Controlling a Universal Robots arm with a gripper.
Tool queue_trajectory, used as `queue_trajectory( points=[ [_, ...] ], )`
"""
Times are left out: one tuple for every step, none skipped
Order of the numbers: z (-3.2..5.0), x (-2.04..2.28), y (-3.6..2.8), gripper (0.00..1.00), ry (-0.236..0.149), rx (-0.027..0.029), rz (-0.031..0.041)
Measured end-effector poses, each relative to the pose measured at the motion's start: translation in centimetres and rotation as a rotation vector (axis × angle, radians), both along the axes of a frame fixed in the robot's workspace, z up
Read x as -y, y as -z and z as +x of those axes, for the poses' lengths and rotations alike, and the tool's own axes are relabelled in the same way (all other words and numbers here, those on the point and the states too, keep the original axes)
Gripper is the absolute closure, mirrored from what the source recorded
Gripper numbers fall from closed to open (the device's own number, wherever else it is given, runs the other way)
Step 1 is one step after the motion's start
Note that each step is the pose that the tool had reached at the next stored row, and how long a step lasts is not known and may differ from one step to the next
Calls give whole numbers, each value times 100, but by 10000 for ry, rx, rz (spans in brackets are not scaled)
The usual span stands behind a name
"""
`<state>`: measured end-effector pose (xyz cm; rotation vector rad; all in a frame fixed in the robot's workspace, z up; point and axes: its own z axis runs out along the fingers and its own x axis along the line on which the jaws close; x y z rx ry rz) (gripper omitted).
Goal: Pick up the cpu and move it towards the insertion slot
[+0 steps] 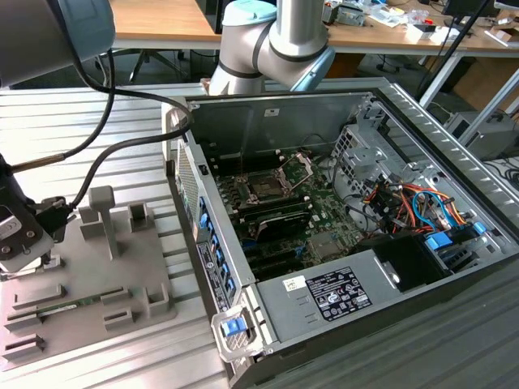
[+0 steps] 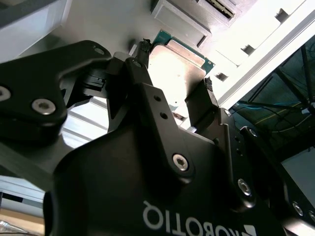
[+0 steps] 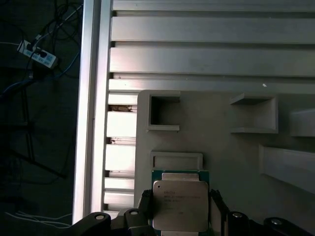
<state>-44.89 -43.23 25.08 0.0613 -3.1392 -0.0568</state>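
The cpu (image 3: 180, 205), a small square chip with a silvery top and a green rim, sits between the two black fingertips of my gripper (image 3: 179, 199) in both wrist views. The fingertips (image 2: 206, 84) press against opposite edges of the cpu (image 2: 177, 69), so the gripper is shut on it. In the exterior view the gripper (image 1: 36, 243) hangs over the far-left part of the grey tray (image 1: 89, 275), at the exterior view's left. The insertion slot (image 1: 263, 188), a dark square with a raised metal frame, lies far off inside the open computer case.
The open computer case (image 1: 324, 211) fills the exterior view's right, its tall side wall (image 1: 207, 235) standing between tray and board. Upright pegs (image 1: 103, 215) rise from the tray. A thin green stick (image 1: 57, 306) lies in it. Black cables (image 1: 122, 146) loop overhead.
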Motion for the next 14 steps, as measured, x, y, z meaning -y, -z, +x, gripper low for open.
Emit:
queue_trajectory(
  points=[
    [0, 0, -5, 45, 0, 0, 0],
    [0, 0, -8, 45, 0, 0, 0],
    [0, 0, -14, 45, 0, 1, 1],
    [0, 0, -18, 45, 0, 0, 0],
    [0, 0, -22, 45, 1, 0, 0],
    [0, 0, -26, 45, 0, 0, 1],
    [0, 0, -29, 45, 0, 1, 1],
    [0, 0, -33, 45, 0, 1, 1],
    [0, 0, -38, 45, 0, 0, 1],
    [0, 0, -42, 45, 0, 0, 1],
    [0, 0, -48, 45, 0, 0, 1],
    [0, 0, -53, 45, 0, 0, 0],
    [0, 0, -57, 45, 0, 0, 1],
    [0, 0, -65, 45, 0, 1, 1]
  ],
)
